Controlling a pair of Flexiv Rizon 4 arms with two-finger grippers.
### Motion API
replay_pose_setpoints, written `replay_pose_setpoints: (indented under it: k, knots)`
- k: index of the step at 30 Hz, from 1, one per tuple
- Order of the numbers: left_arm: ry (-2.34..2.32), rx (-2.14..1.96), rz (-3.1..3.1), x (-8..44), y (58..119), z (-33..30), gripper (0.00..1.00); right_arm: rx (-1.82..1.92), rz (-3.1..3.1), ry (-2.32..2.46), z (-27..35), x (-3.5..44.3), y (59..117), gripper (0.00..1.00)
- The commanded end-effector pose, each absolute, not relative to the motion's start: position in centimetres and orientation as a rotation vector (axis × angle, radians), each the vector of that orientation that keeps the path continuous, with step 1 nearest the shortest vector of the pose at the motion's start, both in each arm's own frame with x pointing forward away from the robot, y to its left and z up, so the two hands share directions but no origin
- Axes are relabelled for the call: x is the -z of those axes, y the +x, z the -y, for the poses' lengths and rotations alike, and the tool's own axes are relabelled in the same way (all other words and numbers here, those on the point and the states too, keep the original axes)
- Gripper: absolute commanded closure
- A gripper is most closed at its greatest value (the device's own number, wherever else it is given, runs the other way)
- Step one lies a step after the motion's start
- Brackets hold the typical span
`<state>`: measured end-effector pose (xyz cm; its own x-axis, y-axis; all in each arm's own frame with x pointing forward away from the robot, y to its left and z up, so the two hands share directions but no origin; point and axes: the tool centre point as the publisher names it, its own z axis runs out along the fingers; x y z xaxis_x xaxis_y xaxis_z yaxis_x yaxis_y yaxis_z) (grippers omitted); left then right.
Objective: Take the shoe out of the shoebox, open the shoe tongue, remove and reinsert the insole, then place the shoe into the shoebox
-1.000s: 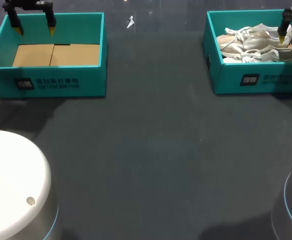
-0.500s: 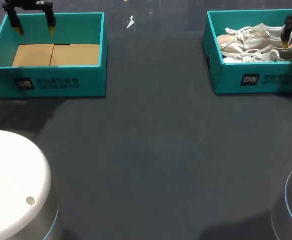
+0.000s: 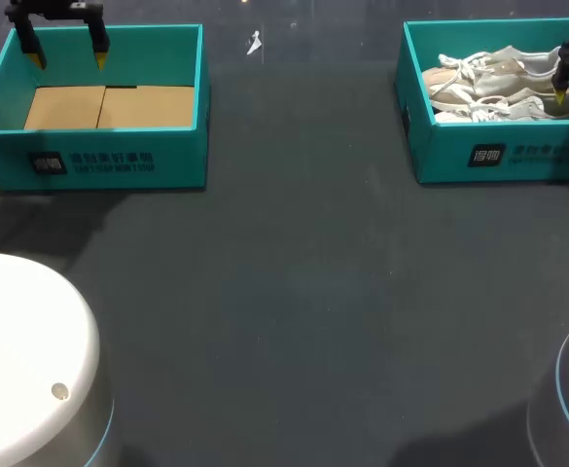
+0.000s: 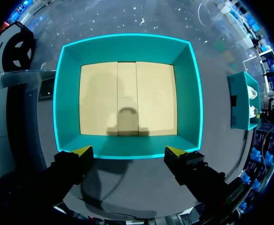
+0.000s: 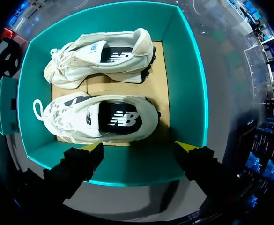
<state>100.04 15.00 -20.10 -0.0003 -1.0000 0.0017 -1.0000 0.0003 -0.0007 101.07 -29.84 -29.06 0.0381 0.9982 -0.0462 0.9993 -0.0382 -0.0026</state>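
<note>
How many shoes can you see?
2, both in the right box: one shoe just ahead of the right gripper, the other shoe beyond it. The left box holds none.

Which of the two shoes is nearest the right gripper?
The shoe just ahead of the right gripper; the other shoe lies beyond it, deeper in the shoebox.

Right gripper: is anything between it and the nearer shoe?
Nothing blocks it: right wrist view shows only the shoebox inner wall between the right gripper and the nearer shoe.
</note>
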Motion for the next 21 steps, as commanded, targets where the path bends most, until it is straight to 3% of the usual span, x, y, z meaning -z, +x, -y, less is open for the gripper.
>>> replay_pose_setpoints:
  k: [1,21]
  knots:
    - [2.221,-0.001,2.221,20.0,100.0,-15.0,0.00,0.070,-2.177,2.234,30.0,29.7,101.9,0.04]
    - [2.221,-0.001,2.221,20.0,100.0,-15.0,0.00,0.100,-2.241,2.185,31.2,32.8,102.3,0.18]
